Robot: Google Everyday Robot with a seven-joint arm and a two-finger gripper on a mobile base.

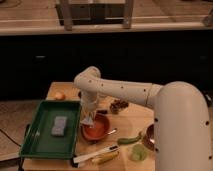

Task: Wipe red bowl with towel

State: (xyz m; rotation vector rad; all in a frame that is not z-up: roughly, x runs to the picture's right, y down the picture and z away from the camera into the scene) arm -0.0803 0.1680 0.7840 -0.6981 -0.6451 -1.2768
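Gripper point(90, 114): hanging at the left rim of the bowl point(100, 130), fingers clamping the towel point(89, 121). Bowl: sitting just right of the tray point(37, 142), lying below-right of the fingers.

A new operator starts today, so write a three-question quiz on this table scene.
1. True or false: the gripper hangs at the left rim, as pictured, of the red bowl.
2. What lies in the green tray? A a spoon, B a grey block, C a cup.
3. Fill in: the banana lies by the ____ edge (near or far) of the table.
Key: 1 true; 2 B; 3 near.
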